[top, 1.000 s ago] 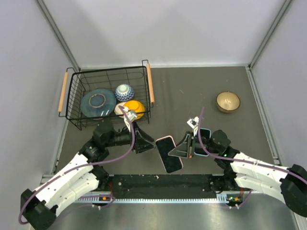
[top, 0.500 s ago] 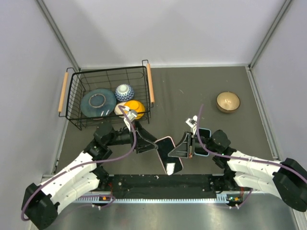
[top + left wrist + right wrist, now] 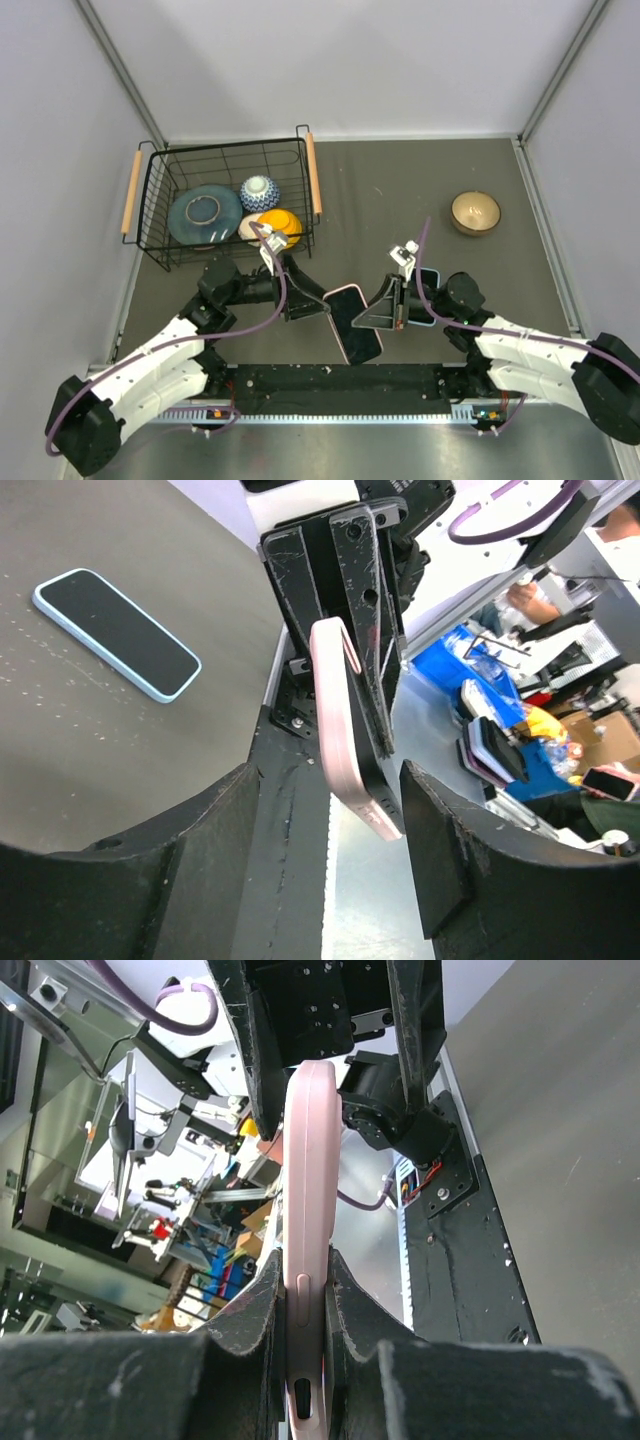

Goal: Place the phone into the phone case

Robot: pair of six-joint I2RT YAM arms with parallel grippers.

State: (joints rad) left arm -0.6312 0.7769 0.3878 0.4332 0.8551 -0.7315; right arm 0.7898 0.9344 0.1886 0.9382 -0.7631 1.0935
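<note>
Right pincer (image 3: 303,1280) pinches the case (image 3: 308,1160) by its thin edge; left pincer (image 3: 330,780) gapes around it, holding nothing; any push may twist it loose

The right end effector (image 3: 303,1295) pinches a pink phone case (image 3: 305,1200) edge-on, its dark fingers (image 3: 250,1310) pressed against both faces of the case's near end. A dark side slot (image 3: 303,1397) shows low on the case's edge. The left end effector (image 3: 330,1020) has its black jaws flanking the case's far end. The grey desk (image 3: 560,1110) lies to the right, with a black rail (image 3: 470,1260) along its near edge.
</note>
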